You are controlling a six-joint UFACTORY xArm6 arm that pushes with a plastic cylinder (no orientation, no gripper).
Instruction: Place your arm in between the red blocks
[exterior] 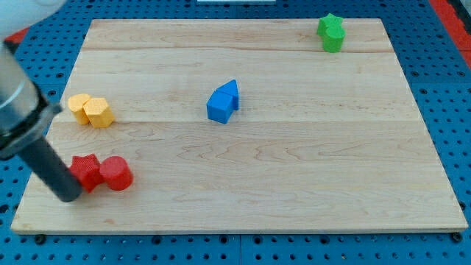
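Two red blocks lie side by side near the view's lower left: a red star block (87, 171) and a red round block (116, 174), touching each other. My tip (68, 196) rests on the board just left of and below the red star block, touching or nearly touching it. The dark rod rises from there up to the view's left edge.
Two yellow blocks (91, 110) sit together at the left, above the red ones. A blue block (223, 101) lies near the middle. A green block (331, 32) stands at the top right. The wooden board (294, 169) lies on a blue pegboard.
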